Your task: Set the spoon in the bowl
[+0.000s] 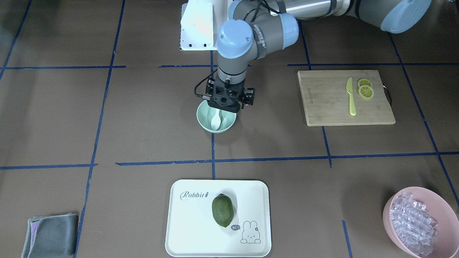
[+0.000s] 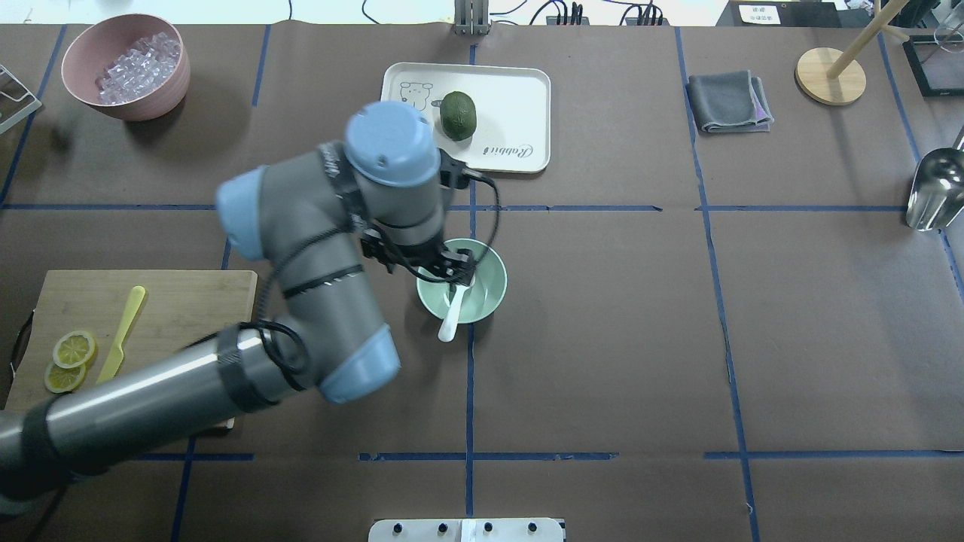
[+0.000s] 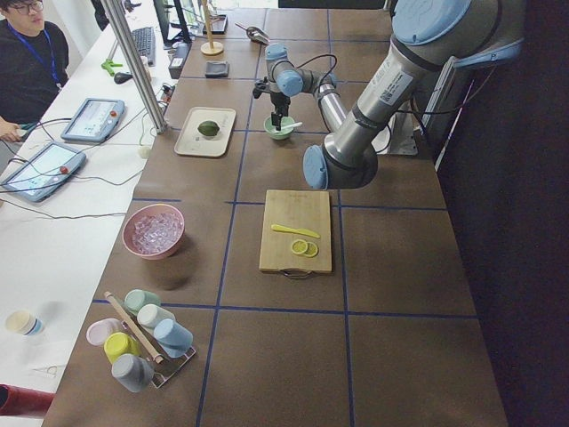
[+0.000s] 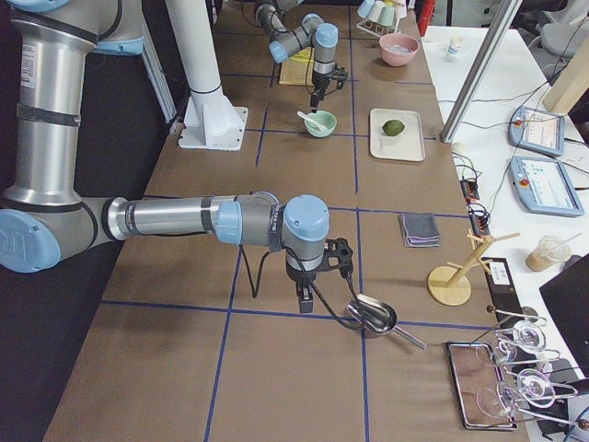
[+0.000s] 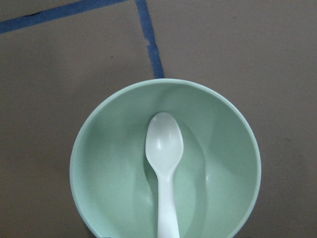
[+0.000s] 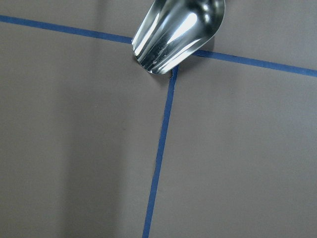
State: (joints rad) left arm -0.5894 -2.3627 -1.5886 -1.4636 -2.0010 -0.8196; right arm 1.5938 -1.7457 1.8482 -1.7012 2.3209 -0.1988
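The white spoon lies in the pale mint-green bowl at the table's middle. Its scoop rests on the bowl's floor, and its handle leans over the rim on the robot's side. The left wrist view looks straight down on the spoon and the bowl, with no fingers in frame. My left gripper hangs just above the bowl and looks open, apart from the spoon. My right gripper hovers low over the table at the far right end; it is open.
A wooden cutting board with a yellow knife and lemon slices lies on my left. Also there: a pink bowl of ice cubes, a white tray with an avocado, a grey cloth, and a metal scoop near the right gripper.
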